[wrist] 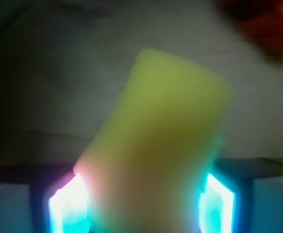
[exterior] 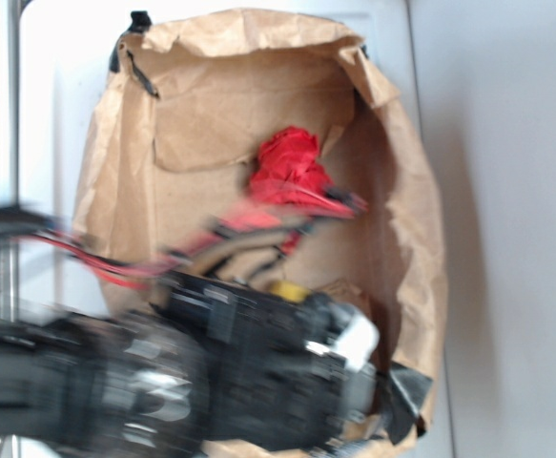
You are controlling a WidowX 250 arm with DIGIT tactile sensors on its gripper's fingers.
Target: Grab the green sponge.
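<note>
Pincer jaws stand to either side of the green sponge in the wrist view, their inner faces glowing cyan-white at the lower left and lower right of the frame, and they appear clamped on it, though glare and blur keep the contact lines from being sharp. That sponge is a soft, matte foam block, yellow rather than green, with a rounded upper end and smooth, slightly pitted sides; it fills the middle of the wrist frame, tilted toward the upper right. In the exterior view only a small yellow patch of it shows, at the lower middle, just above the bulky black arm that reaches in from the lower left, blurred, with red and black cables trailing along it. A crumpled red paper ball, sharply creased and irregular, lies near the centre of the frame, above the sponge and apart from it; its red shows again as a dim smear in the upper right corner of the wrist view. Both lie inside a brown paper bag laid open, its wrinkled walls curling up around a flat kraft floor, with dark tape at the upper left rim and lower right corner. Beneath it is a plain white table.
</note>
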